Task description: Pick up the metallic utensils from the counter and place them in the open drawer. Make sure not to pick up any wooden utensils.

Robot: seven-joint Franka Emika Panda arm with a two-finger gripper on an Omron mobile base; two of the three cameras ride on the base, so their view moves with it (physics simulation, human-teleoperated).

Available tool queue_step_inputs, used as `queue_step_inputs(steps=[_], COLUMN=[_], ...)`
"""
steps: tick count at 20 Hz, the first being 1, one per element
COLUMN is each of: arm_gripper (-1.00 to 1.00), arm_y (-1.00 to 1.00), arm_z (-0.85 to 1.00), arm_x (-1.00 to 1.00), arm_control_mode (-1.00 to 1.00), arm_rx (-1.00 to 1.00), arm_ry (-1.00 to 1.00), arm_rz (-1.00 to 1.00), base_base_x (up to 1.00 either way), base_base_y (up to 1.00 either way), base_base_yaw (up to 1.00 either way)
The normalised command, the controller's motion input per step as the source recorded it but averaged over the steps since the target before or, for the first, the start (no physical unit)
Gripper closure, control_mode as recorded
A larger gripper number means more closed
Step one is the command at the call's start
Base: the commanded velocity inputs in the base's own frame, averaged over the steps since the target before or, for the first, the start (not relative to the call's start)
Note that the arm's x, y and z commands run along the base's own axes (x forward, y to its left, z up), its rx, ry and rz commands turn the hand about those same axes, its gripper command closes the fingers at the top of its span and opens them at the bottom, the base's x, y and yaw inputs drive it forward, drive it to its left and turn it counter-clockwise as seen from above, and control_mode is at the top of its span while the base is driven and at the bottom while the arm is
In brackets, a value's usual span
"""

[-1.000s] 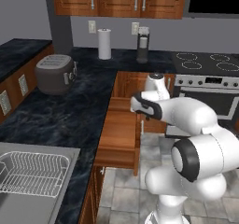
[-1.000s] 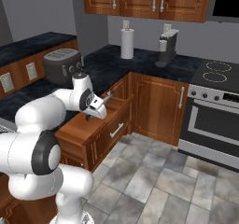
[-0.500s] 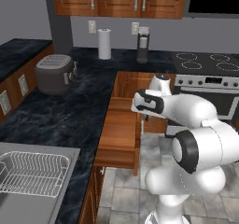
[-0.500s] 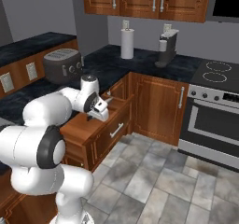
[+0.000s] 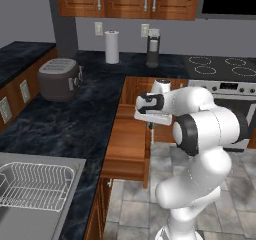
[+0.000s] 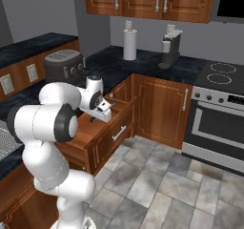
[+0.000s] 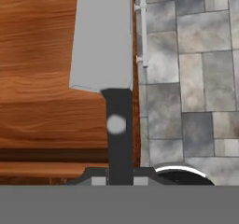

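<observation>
Now gripper (image 7: 120, 178) clenched on dark handle of knife (image 7: 105, 41), grey blade above drawer (image 7: 42, 78) floor, beside drawer's front wall.

Knife (image 7: 103, 36) blade tip beyond top edge

A flat grey metal blade (image 7: 102, 36) with a dark handle (image 7: 119, 134) runs up from the bottom, the handle clamped in the end effector (image 7: 119, 178). Behind it lies the open drawer (image 7: 42, 87), its reddish wood bottom bare. Right of the drawer's front edge, with its silver bar handle (image 7: 142, 31), is grey tiled floor (image 7: 191, 78).
</observation>
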Motion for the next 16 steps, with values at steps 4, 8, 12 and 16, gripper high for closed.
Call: queue_step_inputs(steps=[4, 8, 12, 16], arm_gripper=[1.00, 1.00, 1.00, 1.00], arm_y=[0.03, 0.00, 0.00, 0.15], arm_z=[-0.37, -0.52, -0.63, -0.50], arm_x=[0.36, 0.34, 0.36, 0.51], arm_control_mode=[-1.00, -1.00, -1.00, -1.00], arm_rx=[0.00, 0.00, 0.00, 0.00], arm_ry=[0.01, 0.00, 0.00, 0.00], arm_rz=[0.01, 0.03, 0.04, 0.03], base_base_x=[0.00, 0.00, 0.00, 0.00], base_base_y=[0.00, 0.00, 0.00, 0.00], base_base_yaw=[0.00, 0.00, 0.00, 0.00])
